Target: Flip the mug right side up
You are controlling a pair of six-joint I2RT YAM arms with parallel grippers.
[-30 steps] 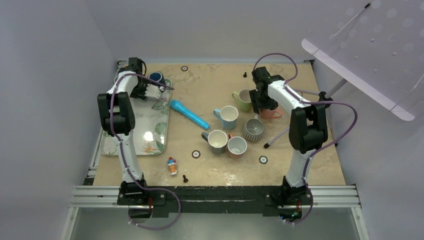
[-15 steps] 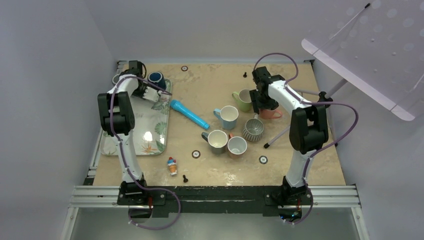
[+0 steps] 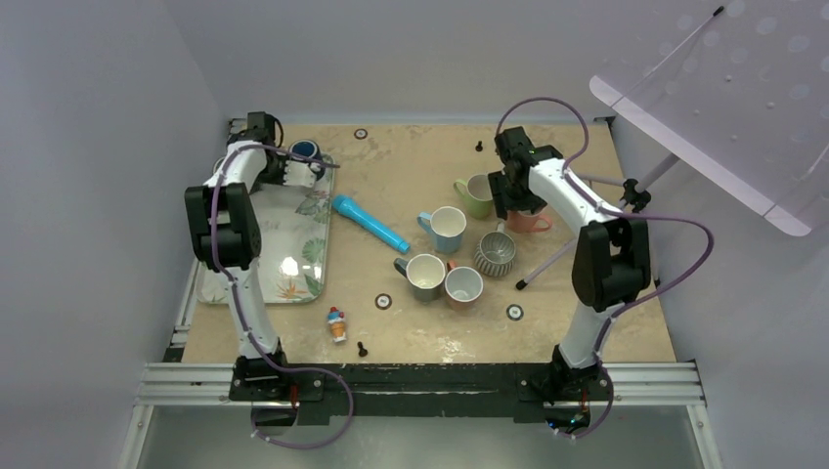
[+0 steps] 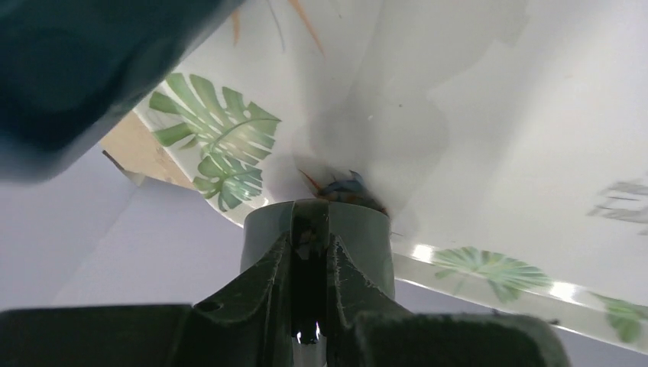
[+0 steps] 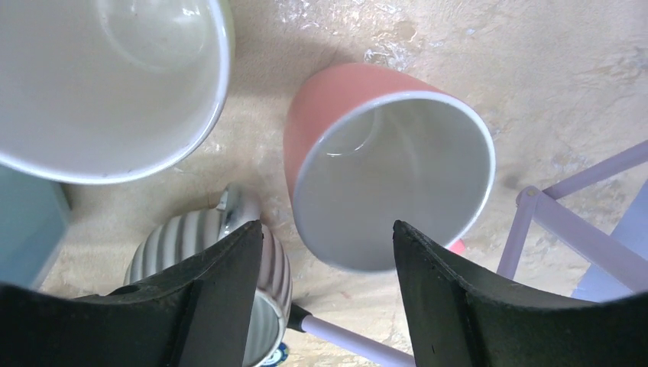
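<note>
Near edge: toy figure [image 3: 336,324], then a cluster of open mugs, none of them near an arm.

Mid surface, right side: pink mug [image 5: 390,176] is the task's thing. It sits on the surface directly under the right arm [image 3: 547,186], mouth up toward the wrist camera, so I'd call it righted. Right jaws are spread wide and grasp nothing. The fingers [image 5: 221,290] frame the mug on both sides.

Far left: left jaws are clenched on what looks like a grey mug. They hang over the leaf-print tray [image 4: 497,153], just beside the dark blue mug [image 3: 305,149].

Risks:
- As the right arm lifts off, a finger could clip the pink rim and tip the mug back over.
- It's tight there. The striped mug [image 5: 172,248] is just beside the pink one and a lilac rod [image 5: 581,229] is on the other side. Any sideways drift bumps one of them.
- The striped mug [image 3: 495,252] looks mouth-up from above. If so, it needs no flipping.

Hard to see:
- The overhead view hides most of the pink mug under the wrist.
- Can't tell whether the fingertips sit below the rim or above it.
- The pink handle is barely visible.
- The dark blue mug is a blur in the left wrist view.
</note>
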